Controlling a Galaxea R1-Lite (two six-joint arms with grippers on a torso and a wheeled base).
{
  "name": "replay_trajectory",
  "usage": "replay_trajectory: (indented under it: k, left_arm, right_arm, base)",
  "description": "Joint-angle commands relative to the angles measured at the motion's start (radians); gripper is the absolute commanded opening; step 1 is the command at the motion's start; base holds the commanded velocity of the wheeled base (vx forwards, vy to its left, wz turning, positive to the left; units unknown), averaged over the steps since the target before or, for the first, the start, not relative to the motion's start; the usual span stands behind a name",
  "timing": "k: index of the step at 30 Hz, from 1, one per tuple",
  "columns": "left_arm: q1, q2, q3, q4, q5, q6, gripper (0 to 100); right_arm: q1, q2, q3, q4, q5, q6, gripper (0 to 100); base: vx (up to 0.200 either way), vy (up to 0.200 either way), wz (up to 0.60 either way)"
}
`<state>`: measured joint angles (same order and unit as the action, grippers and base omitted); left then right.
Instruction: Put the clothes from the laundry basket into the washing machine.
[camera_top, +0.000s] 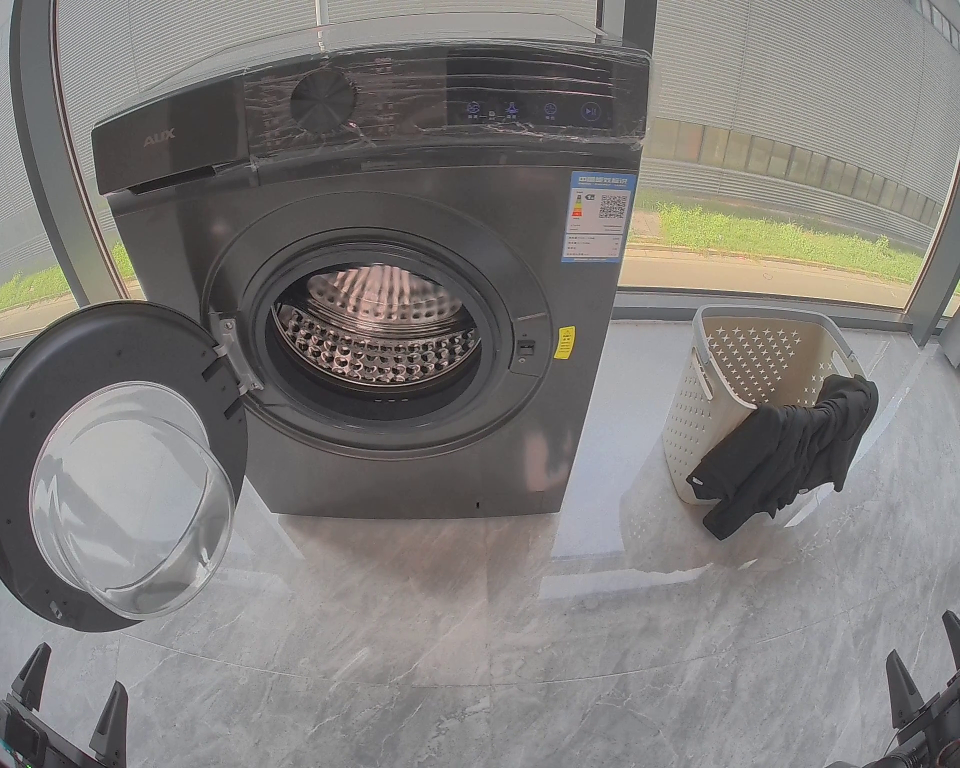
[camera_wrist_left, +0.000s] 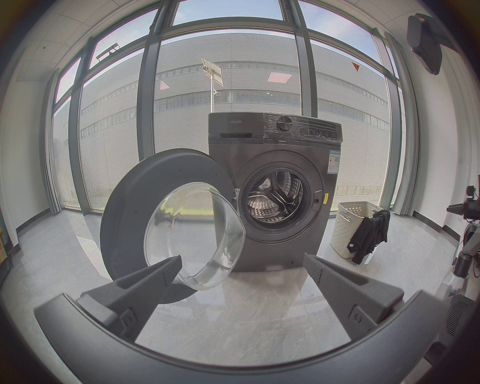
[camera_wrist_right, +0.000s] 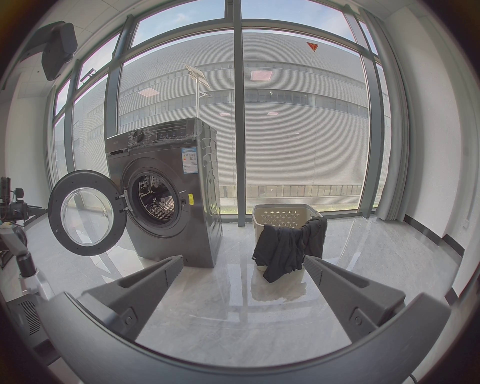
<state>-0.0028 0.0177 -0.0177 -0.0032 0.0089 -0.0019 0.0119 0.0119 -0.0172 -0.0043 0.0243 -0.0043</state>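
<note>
Marble floor (camera_top: 500, 640), washing machine (camera_top: 400, 200) door (camera_top: 120, 470) open. Black clothes (camera_top: 790, 450) drape the laundry basket (camera_top: 700, 400); left claw (camera_wrist_left: 241, 259) and right claw (camera_wrist_right: 242, 260) gape empty.

The left gripper (camera_top: 75, 690) is sitting low in the bottom left corner of the head view, its two dark fingers (camera_wrist_left: 135, 295) pointing upward and standing wide apart, empty. The right gripper (camera_top: 925, 655) is sitting at much the same height in the bottom right corner, its own fingers (camera_wrist_right: 350, 295) likewise spreading wide and gripping nothing.
</note>
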Motion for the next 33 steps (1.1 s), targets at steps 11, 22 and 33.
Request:
replay_trajectory:
  k: [11, 22, 33]
  left_arm:
    - [0.000, -0.018, 0.016, 0.000, 0.000, 0.005, 100]
    - [0.001, -0.018, 0.016, 0.000, 0.002, 0.007, 100]
    - [0.001, -0.018, 0.018, 0.000, 0.000, 0.007, 100]
  right_arm:
    - [0.000, -0.012, 0.017, 0.000, 0.000, 0.000, 100]
    - [0.000, -0.012, 0.017, 0.000, 0.000, 0.000, 100]
    - [0.000, -0.012, 0.017, 0.000, 0.000, 0.000, 100]
  base:
    - [0.109, 0.000, 0.00]
    - [0.000, -0.055, 0.00]
    - [0.000, -0.200, 0.00]
